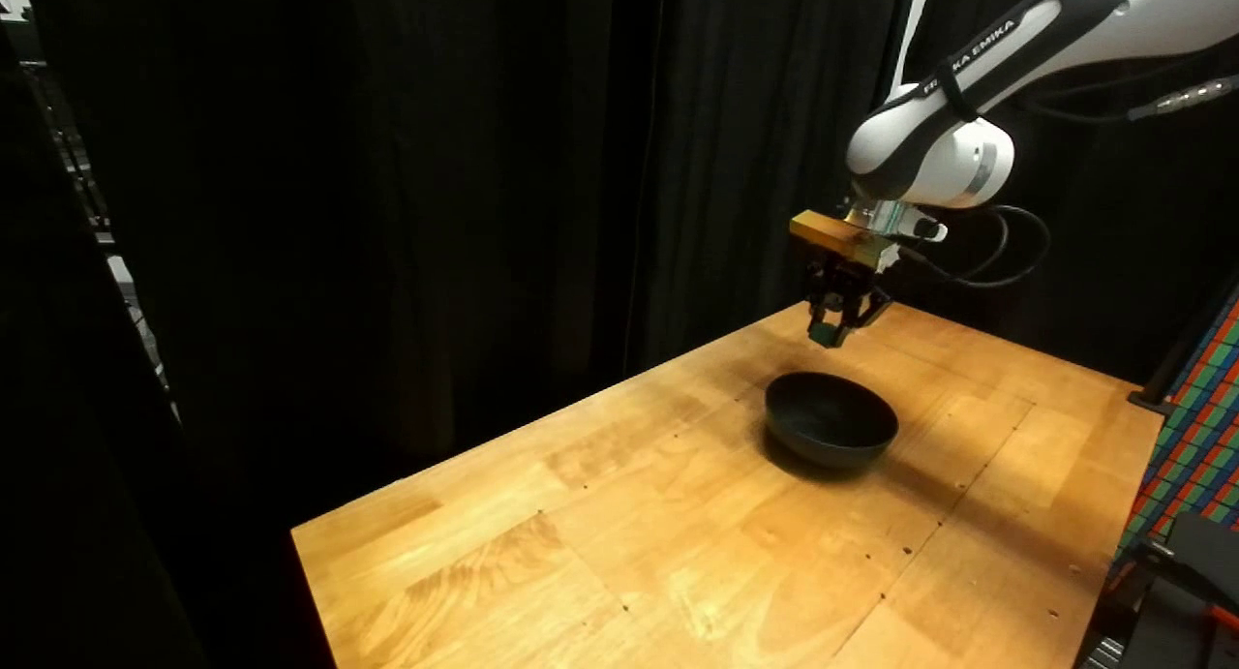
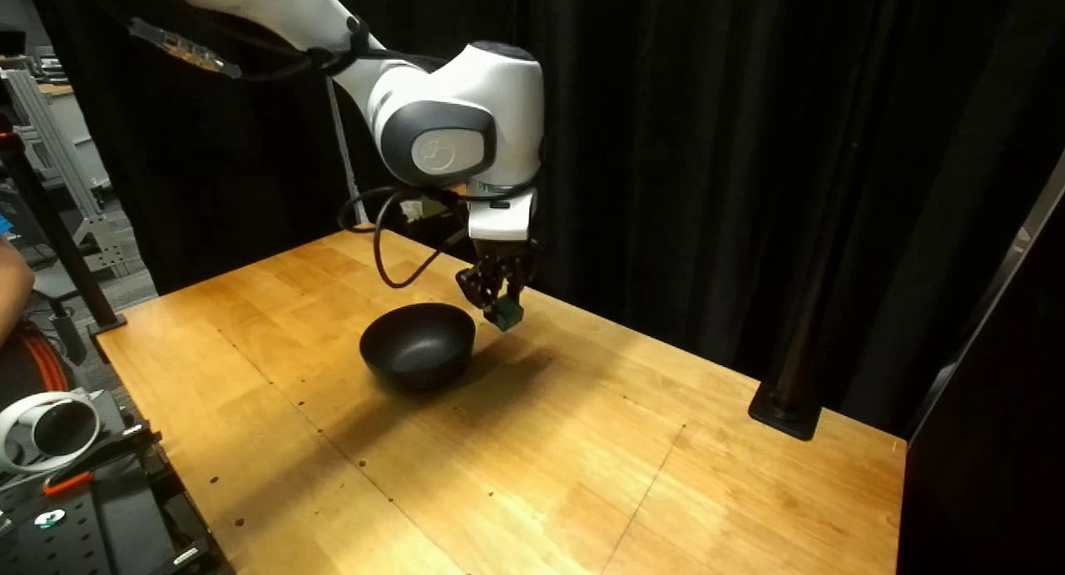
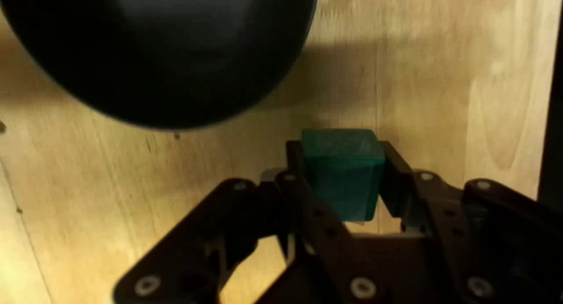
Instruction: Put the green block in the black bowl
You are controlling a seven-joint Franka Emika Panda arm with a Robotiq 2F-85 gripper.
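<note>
The green block [image 3: 343, 181] is a small dark green cube between the two fingers of my gripper [image 3: 341, 158] in the wrist view. The fingers touch it on both sides. In both exterior views the block [image 1: 824, 335] [image 2: 507, 313] hangs from the gripper [image 1: 832, 322] [image 2: 502, 299] above the table. The black bowl [image 1: 831, 422] stands upright on the table and also shows in an exterior view [image 2: 418, 346]. Its inside looks empty. In the wrist view the bowl [image 3: 176, 66] is at the upper left, cut off by the frame edge; the block is beside its rim, not over it.
The wooden table [image 1: 678, 543] carries the bowl. A black post foot [image 2: 785, 410] stands at a table edge. Black curtains [image 1: 436, 214] hang behind. A dark cart [image 2: 100, 508] with a white ring-shaped object [image 2: 25, 408] is beside the table.
</note>
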